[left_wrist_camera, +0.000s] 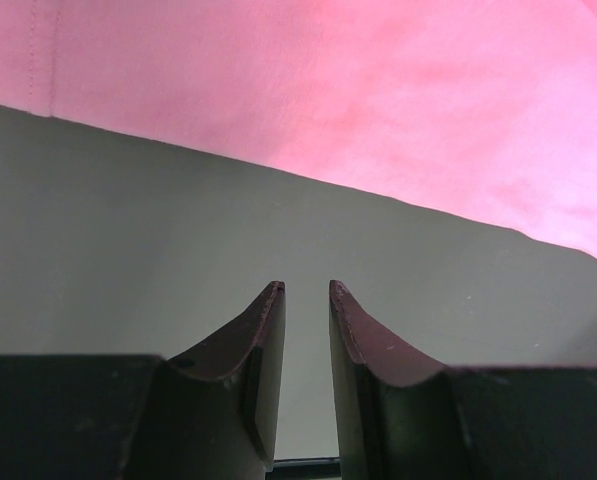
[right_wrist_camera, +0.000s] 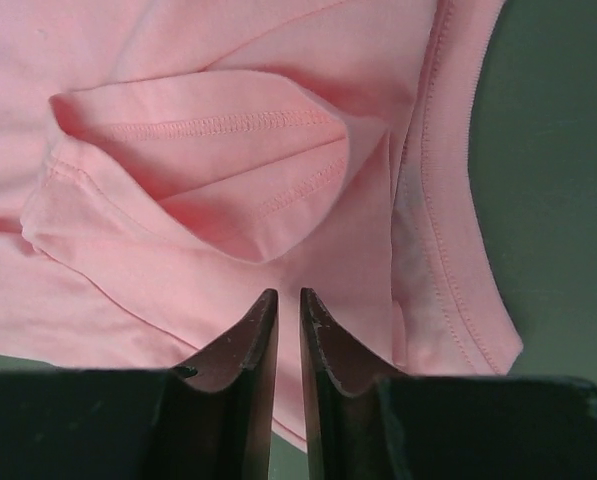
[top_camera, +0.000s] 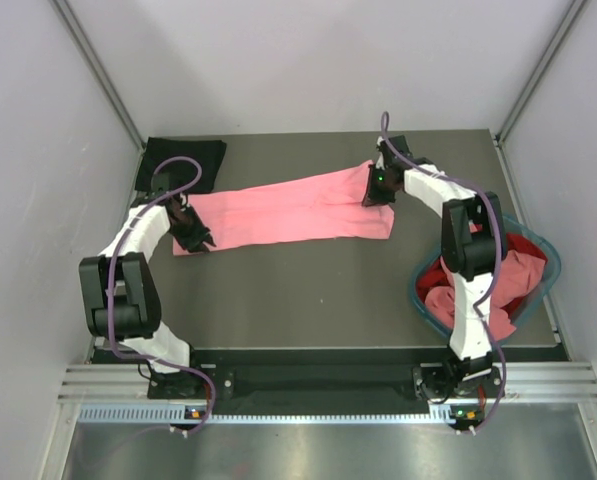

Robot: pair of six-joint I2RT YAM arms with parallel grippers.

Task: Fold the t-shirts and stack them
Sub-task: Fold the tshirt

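— Where is the soft, salmon pink cloth t-shirt (top_camera: 288,212) found?

— It is laid in a long strip on the grey table (top_camera: 308,290), from nine o'clock to one o'clock.

— How should it be taken?

— It is judged light and floppy, so a hemmed corner is best pinched. The left end effector (left_wrist_camera: 306,285) is parted a little, with nothing held. The right end effector (right_wrist_camera: 289,293) is nearly pressed together over the sleeve end. Whether cloth is caught cannot be told.

The right arm (top_camera: 468,240) hides much of the basket (top_camera: 416,290) and the red t-shirt (top_camera: 526,243) in it, right of the pink t-shirt (top_camera: 288,210). At that t-shirt's right end, whether the right gripper (right_wrist_camera: 289,293) pinches cloth cannot be told.
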